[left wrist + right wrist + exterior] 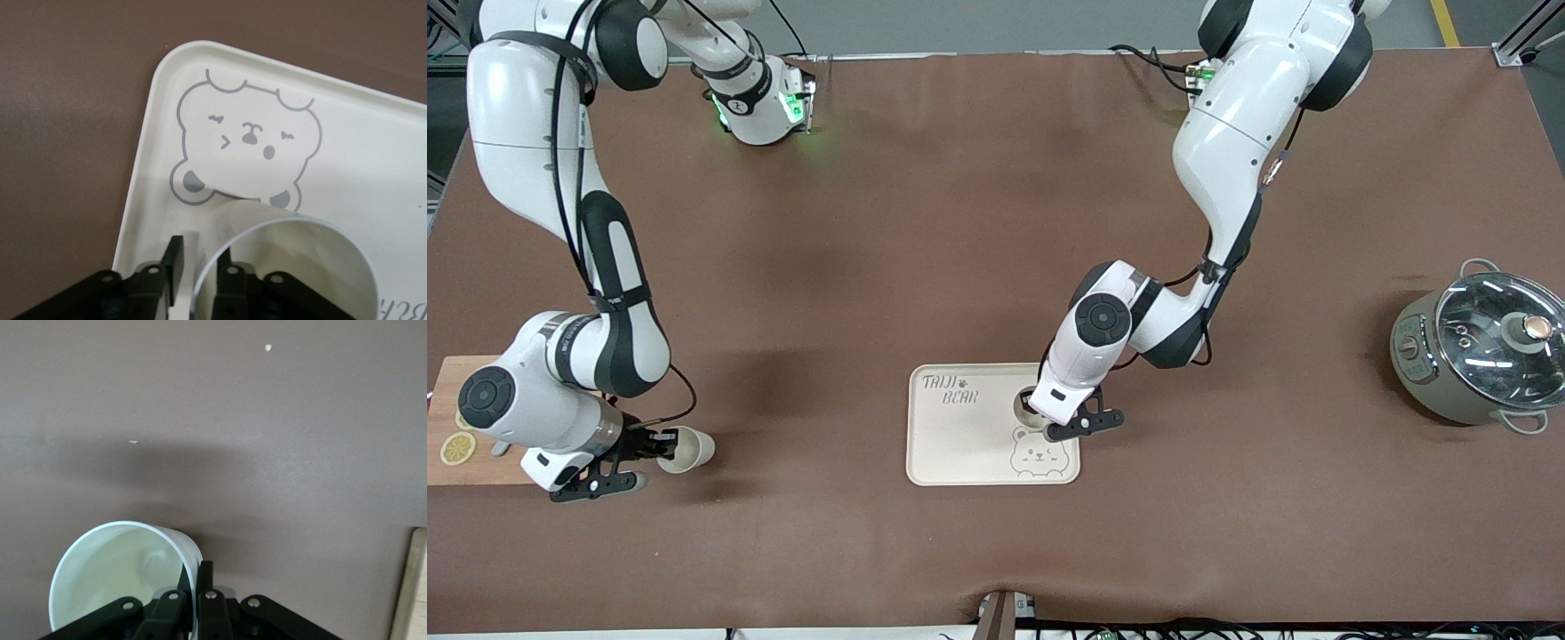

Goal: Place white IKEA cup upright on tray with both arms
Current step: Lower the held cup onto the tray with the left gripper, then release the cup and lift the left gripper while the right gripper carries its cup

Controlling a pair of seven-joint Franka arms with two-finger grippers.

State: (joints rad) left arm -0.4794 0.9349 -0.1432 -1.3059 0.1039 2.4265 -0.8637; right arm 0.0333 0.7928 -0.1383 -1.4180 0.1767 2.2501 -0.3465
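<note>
A white cup (pixel 1024 405) stands upright on the cream bear tray (pixel 960 436), just above the bear face (pixel 247 143) and mostly hidden by the left hand. My left gripper (pixel 1039 418) straddles that cup's rim (pixel 287 223) and is open, with a gap between the outer finger (pixel 175 257) and the cup wall. The tray's bare surface (pixel 373 153) lies around the cup. A second white cup (pixel 687 449) is tilted on its side over the brown mat near the right arm's end. My right gripper (pixel 663 440) is shut on this cup's rim (pixel 193 553), one finger inside.
A wooden cutting board (pixel 454 462) with lemon slices (pixel 457 447) lies under the right arm's wrist; its edge (pixel 410 587) shows in the right wrist view. A grey pot with a glass lid (pixel 1480 356) stands well away from the left arm's end.
</note>
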